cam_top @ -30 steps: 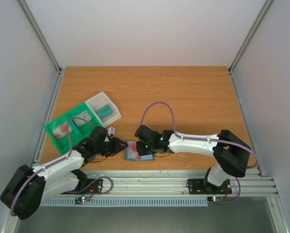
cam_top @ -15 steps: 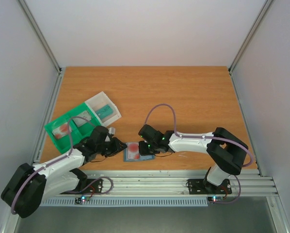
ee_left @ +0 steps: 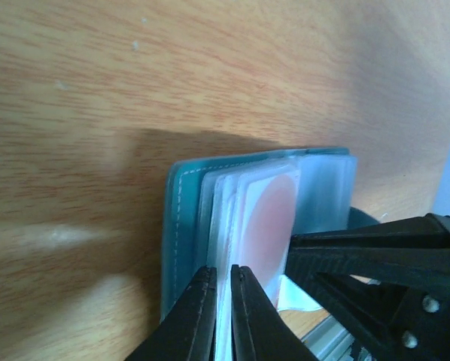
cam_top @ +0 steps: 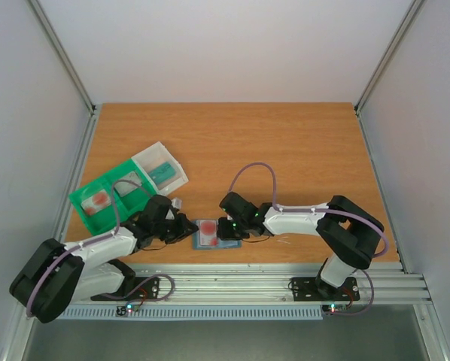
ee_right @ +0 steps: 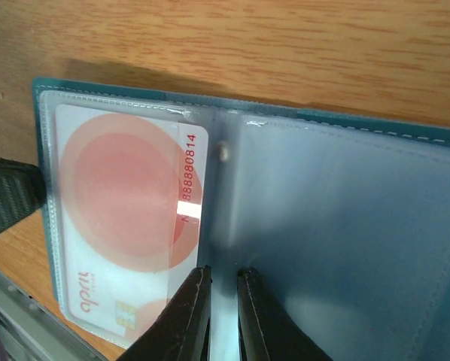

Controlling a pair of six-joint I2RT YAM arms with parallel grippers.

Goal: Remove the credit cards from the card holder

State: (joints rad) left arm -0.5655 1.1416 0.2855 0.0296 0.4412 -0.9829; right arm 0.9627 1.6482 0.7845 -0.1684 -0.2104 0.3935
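From above, the slate-blue card holder (cam_top: 216, 244) lies open on the worktop (cam_top: 300, 150) near its front edge, between the two arms. The left tool (cam_top: 187, 228) is at its left edge and the right tool (cam_top: 229, 230) is over its right half. A credit card (cam_top: 207, 232) shows red on the left leaf. No card can be seen lying loose on the wood, and a reddish thing (cam_top: 97, 199) in the green tray (cam_top: 86, 207) is too small to identify. In the left wrist view, the left tool's fingers (ee_left: 201, 308) stand narrow, nipped onto the thin pale layers at the holder's edge, just beside the card with the big red round mark. Whether they hold a card or only a clear sleeve cannot be told. In the right wrist view, that card sits in its clear pocket (ee_right: 74, 120) with its numbered edge sticking out toward the fold. The right tool's fingers (ee_right: 249, 308) are close together astride the middle fold and seem to pinch the holder there. Judged from this, the holder has been opened and steadied, but every card visible is still inside, so the drawing out is all left to do.
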